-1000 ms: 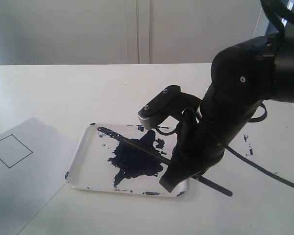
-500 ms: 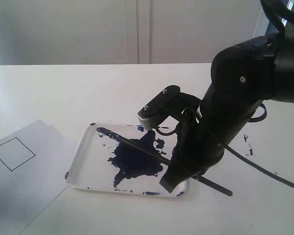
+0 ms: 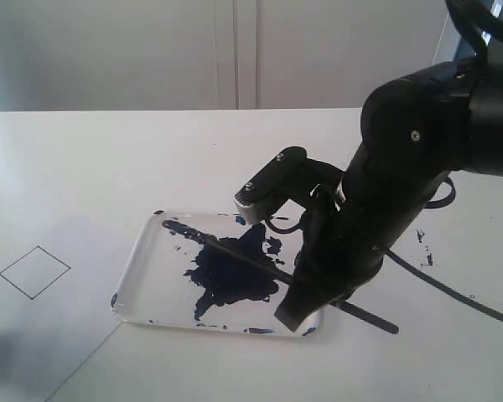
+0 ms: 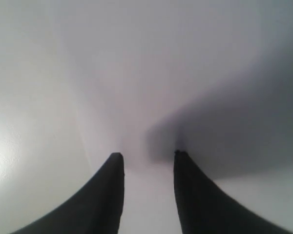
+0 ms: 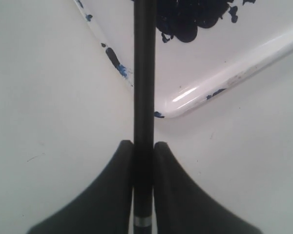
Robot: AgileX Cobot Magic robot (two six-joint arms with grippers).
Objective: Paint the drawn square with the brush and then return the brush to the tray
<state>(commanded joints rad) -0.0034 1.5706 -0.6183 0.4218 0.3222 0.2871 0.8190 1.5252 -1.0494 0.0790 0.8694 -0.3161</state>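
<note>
Clamping the brush (image 3: 243, 257) behind its middle, the right tool (image 5: 143, 146) leaves the long front shaft free to reach. The painted tip hovers above the tray (image 3: 155, 276), mid-bench, probably to load paint. The square (image 3: 35, 272) sits unpainted on the paper (image 3: 33, 335) toward the bench's near left corner. The left tool (image 4: 147, 158) stands narrowly parted and empty, seemingly steadying that paper.

A plain lab-like test room: bare white table (image 3: 109, 159) before white cabinet doors (image 3: 151, 50).
</note>
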